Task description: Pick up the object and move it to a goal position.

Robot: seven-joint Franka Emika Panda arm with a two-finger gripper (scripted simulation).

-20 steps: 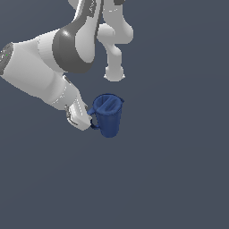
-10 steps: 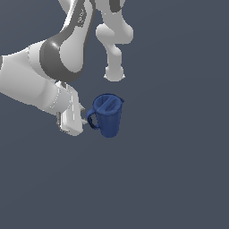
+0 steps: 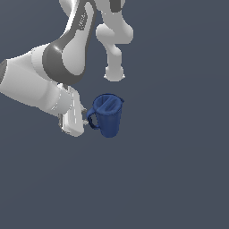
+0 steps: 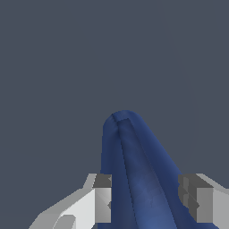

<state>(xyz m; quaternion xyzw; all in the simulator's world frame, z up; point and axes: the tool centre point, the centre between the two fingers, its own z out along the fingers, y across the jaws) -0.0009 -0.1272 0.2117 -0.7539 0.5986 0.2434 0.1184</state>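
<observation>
Reaching sideways, claw open at pitcher handle side.

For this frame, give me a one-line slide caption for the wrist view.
Wrist view: gripper fingers straddling the dark blue pitcher against plain grey.

There is one pitcher, dark blue, with one loop handle and one small spout. One white arm reaches into the scene, ending in one gripper. The wrist view shows two fingers, one on each side of the same single pitcher. Nothing else can be counted against the plain grey ground.
</observation>
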